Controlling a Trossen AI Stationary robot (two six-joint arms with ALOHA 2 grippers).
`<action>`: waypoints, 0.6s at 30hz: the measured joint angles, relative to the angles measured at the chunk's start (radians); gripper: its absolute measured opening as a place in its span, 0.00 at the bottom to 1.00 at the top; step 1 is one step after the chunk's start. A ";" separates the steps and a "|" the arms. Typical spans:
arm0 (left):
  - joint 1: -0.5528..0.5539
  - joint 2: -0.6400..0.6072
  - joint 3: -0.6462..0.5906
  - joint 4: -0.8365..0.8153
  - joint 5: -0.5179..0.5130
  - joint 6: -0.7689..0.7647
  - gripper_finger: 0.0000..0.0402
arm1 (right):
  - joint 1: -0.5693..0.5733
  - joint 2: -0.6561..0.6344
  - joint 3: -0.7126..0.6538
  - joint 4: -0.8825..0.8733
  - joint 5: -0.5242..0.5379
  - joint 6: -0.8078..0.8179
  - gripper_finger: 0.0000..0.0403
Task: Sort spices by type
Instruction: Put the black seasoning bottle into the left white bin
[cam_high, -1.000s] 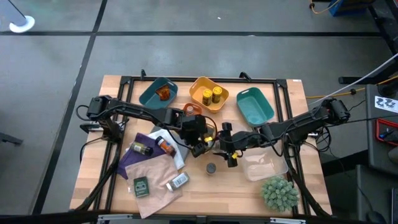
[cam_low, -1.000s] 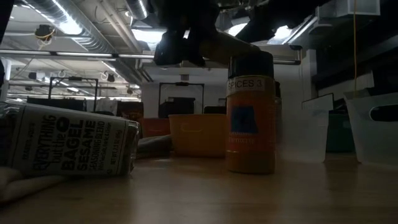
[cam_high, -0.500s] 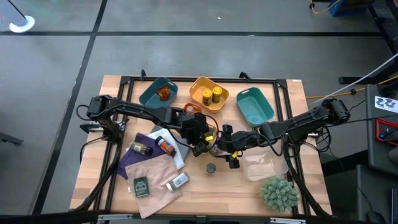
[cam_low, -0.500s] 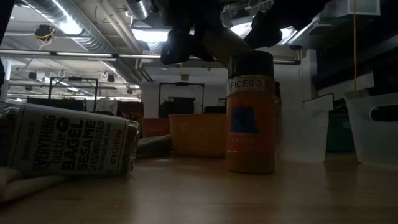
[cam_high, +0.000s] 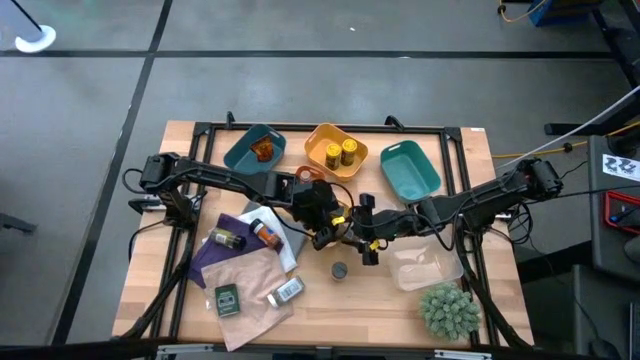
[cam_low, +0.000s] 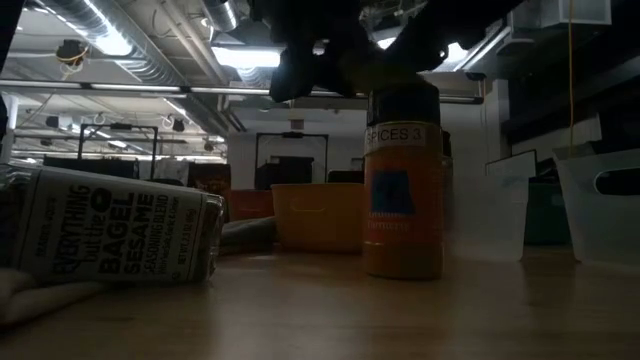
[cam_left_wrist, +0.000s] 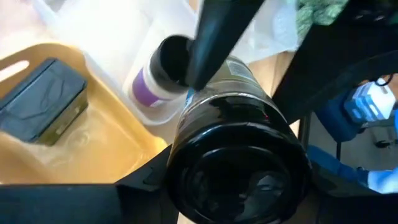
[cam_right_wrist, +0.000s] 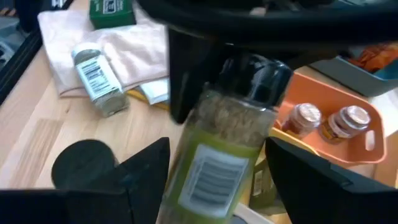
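Yellow-green glass spice jar with a black lid (cam_right_wrist: 227, 146) hangs mid-table: left gripper (cam_high: 322, 232) holds its lid, right gripper (cam_high: 368, 240) stands wide around it to take it.

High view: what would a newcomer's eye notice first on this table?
The two dark arms meet at mid-table over one yellow spice jar with a black lid, the left gripper and right gripper on either side of it. Behind them stand three plastic trays; the yellow tray holds two jars.
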 joint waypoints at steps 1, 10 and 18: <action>0.000 0.000 0.000 0.010 0.000 0.000 0.46 | 0.000 0.000 0.000 0.004 0.006 0.000 0.66; 0.000 0.000 0.000 0.049 -0.036 0.000 0.46 | 0.000 0.000 0.000 0.003 0.036 0.002 0.66; 0.000 0.000 0.000 0.072 -0.043 0.021 0.46 | 0.000 0.001 0.000 -0.008 0.057 0.071 0.65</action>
